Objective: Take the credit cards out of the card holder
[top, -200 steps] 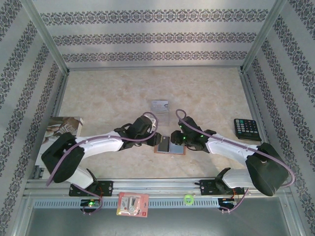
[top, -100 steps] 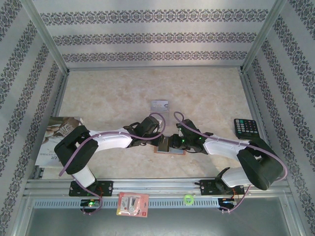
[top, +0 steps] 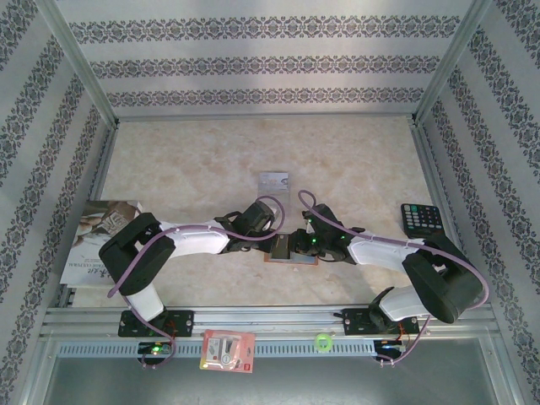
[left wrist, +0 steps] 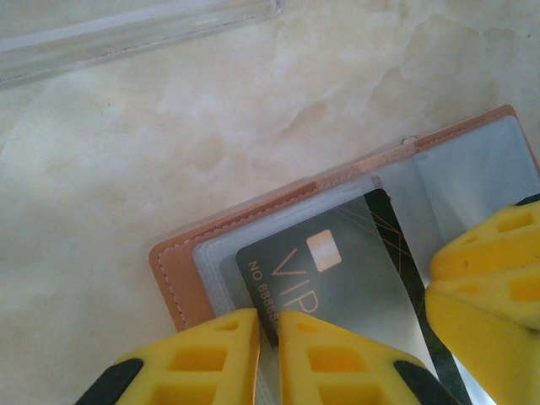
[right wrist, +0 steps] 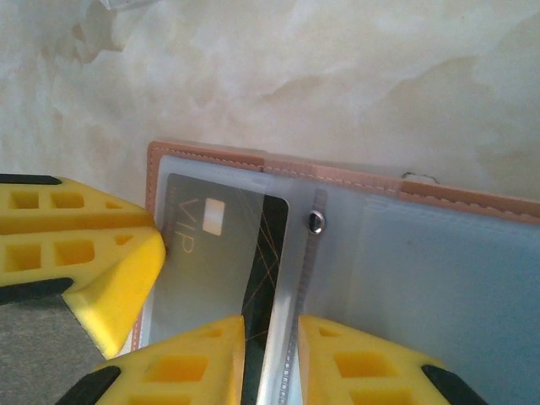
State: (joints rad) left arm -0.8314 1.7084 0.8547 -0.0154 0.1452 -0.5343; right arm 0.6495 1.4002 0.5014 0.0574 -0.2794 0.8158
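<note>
- We see the holder (top: 305, 258) lying open and flat on the table (top: 194, 160), with its clear sleeves (right wrist: 439, 287) facing up.
- In the holder's left half a grey card (left wrist: 354, 283) marked "VIP", with a dark band across it, sits under a sleeve just inside the stitched brown rim.
- The left gripper (left wrist: 268, 327) is down at the holder's left edge. Its yellow fingers (right wrist: 93, 253) are drawn almost together, leaving only a slit, and they meet the printed end of the card.
- We cannot tell whether they pinch the card, the sleeve or nothing.
- The right gripper (right wrist: 272, 337) is low over the holder's middle, by the fold and its small metal stud (right wrist: 315, 222).
- A sleeve's edge runs into the narrow gap between its fingers, and we cannot tell whether it is clamped.
- From the left wrist, one right finger (left wrist: 485, 287) sits over the holder just beside the card's dark band.
- A clear plastic case lies flat on the table beyond the holder, apart from it.
- The calculator (top: 423, 221) is well apart from the holder on the right arm's side.
- The magazine (top: 101, 236) is well apart on the left arm's side.
- The packet (top: 227, 350) lies nearer than the holder, past the table's front rail.
</note>
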